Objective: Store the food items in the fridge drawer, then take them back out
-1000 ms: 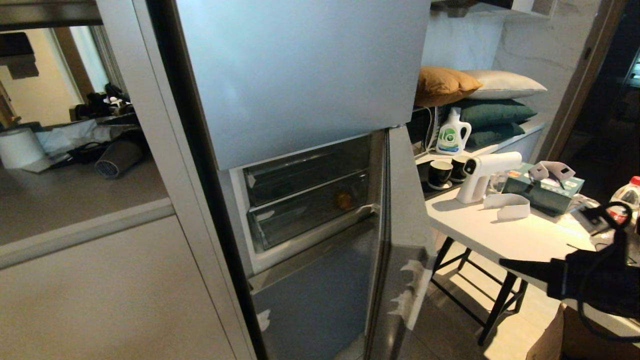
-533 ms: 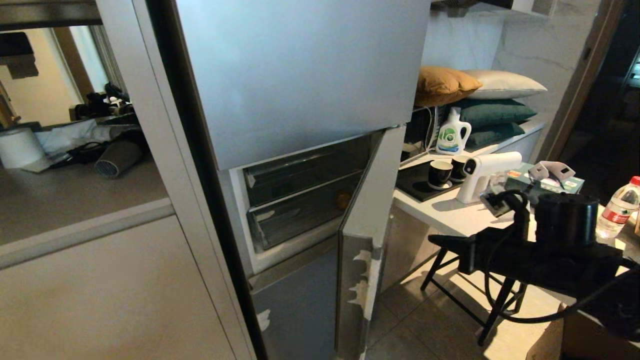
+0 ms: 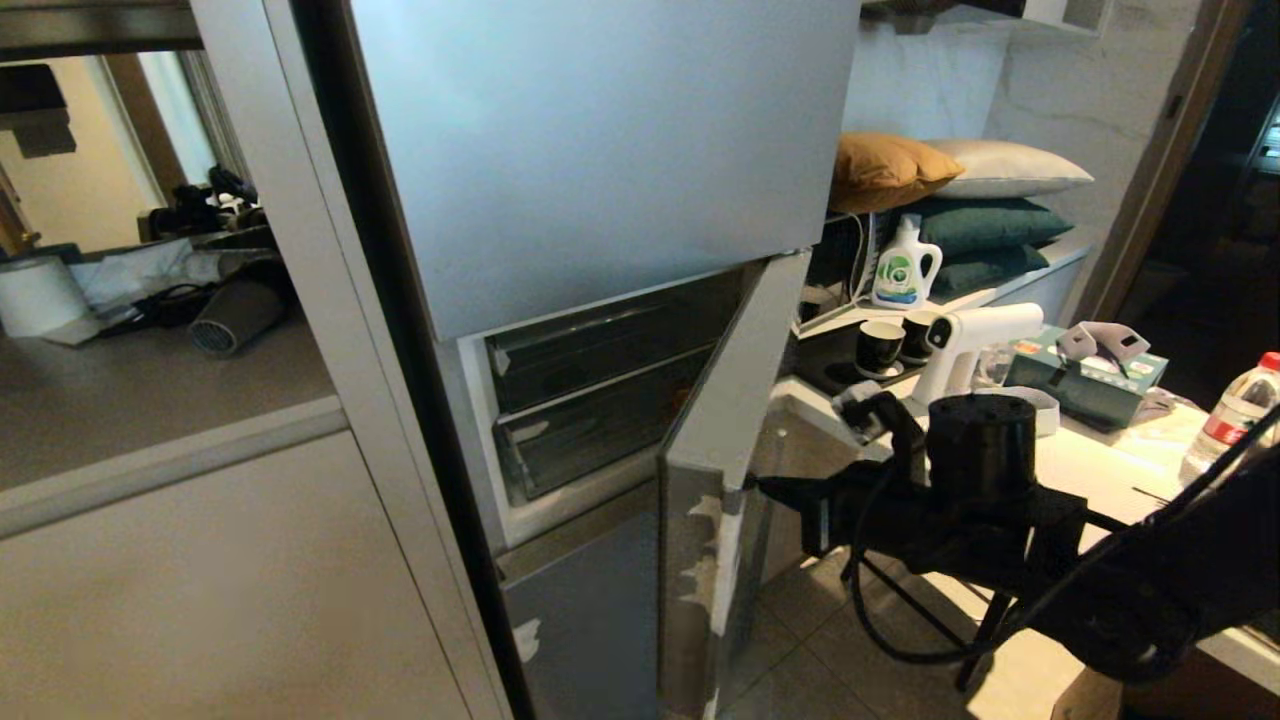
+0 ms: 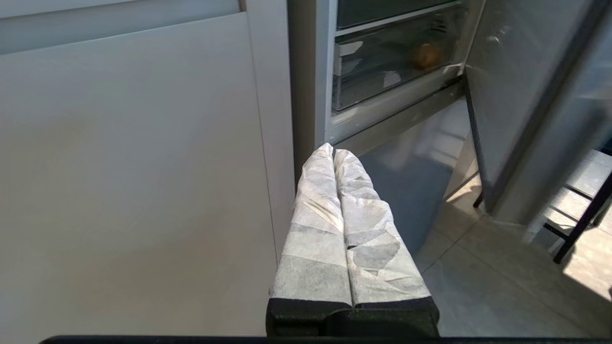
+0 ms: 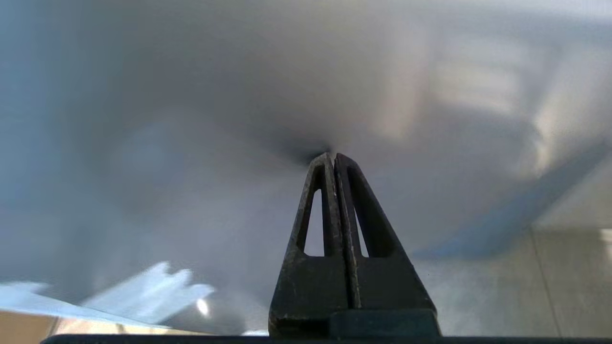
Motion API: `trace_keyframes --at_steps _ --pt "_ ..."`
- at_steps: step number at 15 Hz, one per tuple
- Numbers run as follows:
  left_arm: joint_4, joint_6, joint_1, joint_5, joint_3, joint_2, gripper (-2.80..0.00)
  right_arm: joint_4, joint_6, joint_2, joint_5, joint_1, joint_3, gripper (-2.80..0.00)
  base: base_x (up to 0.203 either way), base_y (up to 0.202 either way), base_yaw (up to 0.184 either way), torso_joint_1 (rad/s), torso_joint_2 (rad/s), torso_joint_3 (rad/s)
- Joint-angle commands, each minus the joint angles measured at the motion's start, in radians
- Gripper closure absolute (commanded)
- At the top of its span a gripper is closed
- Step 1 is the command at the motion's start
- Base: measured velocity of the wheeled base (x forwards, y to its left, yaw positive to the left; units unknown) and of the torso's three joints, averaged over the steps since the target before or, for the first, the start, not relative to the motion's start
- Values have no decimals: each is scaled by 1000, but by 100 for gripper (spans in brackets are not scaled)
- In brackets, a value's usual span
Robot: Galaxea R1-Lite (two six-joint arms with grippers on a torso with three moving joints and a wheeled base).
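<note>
Head view: the silver-grey fridge (image 3: 600, 150) stands with its upper door shut and its lower door (image 3: 715, 430) partly swung, the door's edge crossing in front of the open compartment. Inside, two clear plastic bins lie one above the other; the lower one is the fridge drawer (image 3: 585, 430), pushed in. The right claw (image 3: 768, 490), black, its two fingers pressed together and holding nothing, points its tips at the outer face of the lower door; the right wrist view shows the tips (image 5: 332, 160) at or just off that grey face, and contact cannot be confirmed. The right arm reaches in from the lower right, in front of the white surface (image 3: 1100, 450).

Left wrist view: the left claw (image 4: 333, 152), fingers wrapped in white tape and closed flat against each other, empty, hangs low beside the beige cabinet panel (image 4: 134, 167), well apart from the fridge. Beyond it, the potato-like lump (image 4: 425, 55) lies inside the drawer, near the side toward the door. The green bell pepper cannot be made out in any view.

On the surface stand a white spray gun (image 3: 965, 345), two dark cups (image 3: 880, 348), a green tissue box (image 3: 1085, 375) and a water bottle (image 3: 1235, 410); a detergent bottle (image 3: 905, 265) and stacked pillows (image 3: 960, 200) lie behind.
</note>
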Motion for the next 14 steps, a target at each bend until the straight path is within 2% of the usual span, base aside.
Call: trace_keyframes --at_steps 1,4,9,14 --pt "-2 -1 -1 0 11 1 0 -12 0 90 -10 21 -74 0 0 0 0 0 0 0" --pt "-2 -1 1 0 11 1 0 -51 -2 241 -23 55 -256 0 0 0 0 0 0 0" --pt "-1 0 1 0 11 1 0 -84 -7 478 -98 95 -617 0 0 0 0 0 0 0" --pt "-1 -1 0 0 11 1 0 -94 4 591 -109 104 -830 0 0 0 0 0 0 0"
